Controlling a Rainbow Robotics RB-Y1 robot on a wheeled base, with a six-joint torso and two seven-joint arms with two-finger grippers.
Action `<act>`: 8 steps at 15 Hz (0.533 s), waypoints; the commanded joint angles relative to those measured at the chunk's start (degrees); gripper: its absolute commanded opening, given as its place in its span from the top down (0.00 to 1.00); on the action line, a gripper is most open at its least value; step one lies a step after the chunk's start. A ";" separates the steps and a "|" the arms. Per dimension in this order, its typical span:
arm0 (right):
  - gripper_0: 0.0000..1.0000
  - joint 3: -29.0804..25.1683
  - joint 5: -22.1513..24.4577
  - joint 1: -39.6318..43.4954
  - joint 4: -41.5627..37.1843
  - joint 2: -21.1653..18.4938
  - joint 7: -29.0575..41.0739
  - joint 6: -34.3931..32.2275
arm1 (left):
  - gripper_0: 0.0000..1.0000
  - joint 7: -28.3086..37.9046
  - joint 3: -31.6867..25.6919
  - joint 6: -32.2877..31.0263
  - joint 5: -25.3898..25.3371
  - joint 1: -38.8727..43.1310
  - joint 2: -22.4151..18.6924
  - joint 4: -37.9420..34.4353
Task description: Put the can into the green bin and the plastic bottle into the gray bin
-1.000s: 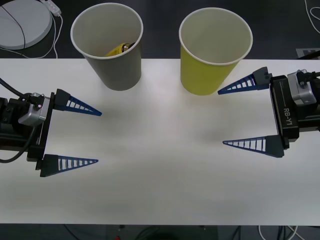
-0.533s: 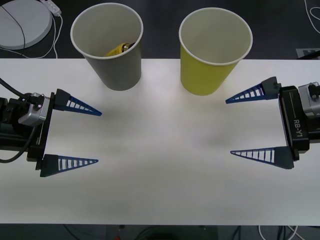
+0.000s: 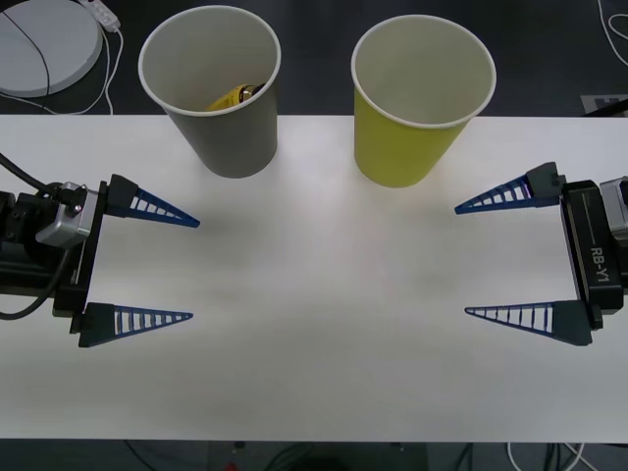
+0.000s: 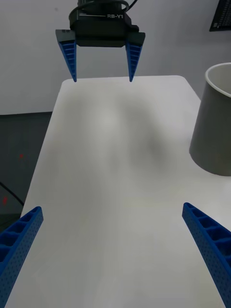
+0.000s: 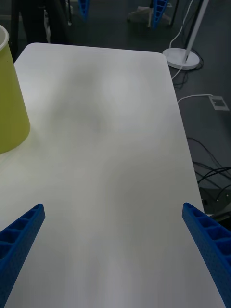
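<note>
Left gripper (image 3: pixel 194 269) at the table's left edge, fingers spread wide, empty, tips pointing inward over the table (image 3: pixel 314 353); the right wrist view shows it across the tabletop, likewise apart with nothing between; gray bin (image 3: pixel 211 88) stands at the far edge, beyond and slightly inward of this gripper, well apart from it; inside it, low against the wall, lies the bottle (image 3: pixel 234 96), yellow body and dark cap just visible, tilted, long axis slanting across the cup; so that half of the task reads as done; green bin (image 3: pixel 422 98) stands beside the gray one, near but not touching, upright; its visible interior is pale; can not seen, bottom of the cup hidden from this angle, so contents cannot be told; right gripper (image 3: pixel 461 261) at the table's right edge, fingers wide apart, empty, upper fingertip near the green bin's lower wall but clear of it; right arm is the nearer to the green bin, left to the gray; judgement: no object left on the table to fetch, left arm looks parked, right arm still drawing back to the right
</note>
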State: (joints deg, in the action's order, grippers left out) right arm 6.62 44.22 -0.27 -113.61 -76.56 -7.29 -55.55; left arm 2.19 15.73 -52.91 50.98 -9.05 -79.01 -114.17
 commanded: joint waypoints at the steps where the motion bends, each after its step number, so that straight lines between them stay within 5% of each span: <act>1: 0.00 -1.70 -0.01 2.38 -0.64 -0.70 -0.18 0.01 | 0.00 0.01 0.00 0.00 0.00 0.00 0.00 0.00; 8: 0.00 -6.89 -0.01 7.92 -2.23 -1.31 -0.18 0.01 | 0.00 0.01 0.00 0.00 0.00 0.00 0.00 0.00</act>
State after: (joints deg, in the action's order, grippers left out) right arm -0.20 44.21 7.64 -115.84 -77.96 -7.63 -55.55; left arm 2.20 15.73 -52.91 50.98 -9.05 -79.01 -114.17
